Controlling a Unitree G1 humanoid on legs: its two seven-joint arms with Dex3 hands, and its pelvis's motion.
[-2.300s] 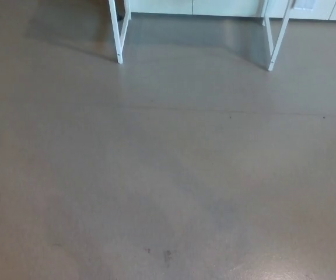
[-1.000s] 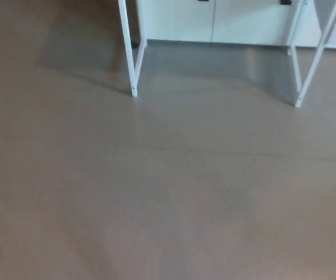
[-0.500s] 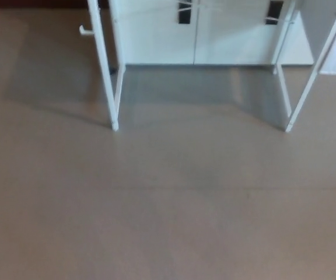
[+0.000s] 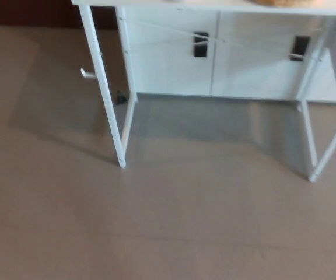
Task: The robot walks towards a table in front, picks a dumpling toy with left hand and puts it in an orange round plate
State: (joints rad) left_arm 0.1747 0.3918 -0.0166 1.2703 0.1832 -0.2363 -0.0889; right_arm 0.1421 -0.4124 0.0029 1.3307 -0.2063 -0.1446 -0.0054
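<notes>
- I could not find the dumpling toy anywhere in my head view, so I could not tell which way it pointed or how its long axis ran.
- At the very top edge, right of centre, I saw a thin tan-orange sliver (image 4: 284, 2) resting on the table top; it may have been the rim of the plate, but too little showed for me to tell.
- Neither robot hand was in my view, left or right, and no forearm showed, so I could not tell whether the fingers were spread or pressed together, nor how either arm was posed.
- The table (image 4: 156, 3) was white, and only the front edge of its top showed along the upper border.
- Its near left leg (image 4: 104, 87) slanted down to the floor, with a small white hook (image 4: 87, 73) sticking out to the left.
- The near right leg (image 4: 331, 151) reached the floor near the right border.
- Behind the legs stood a white cabinet (image 4: 214, 58) with two dark handle slots (image 4: 200, 44).
- The grey-brown floor (image 4: 156, 233) filled the lower half, with the table's shadow (image 4: 57, 116) lying to the left.
</notes>
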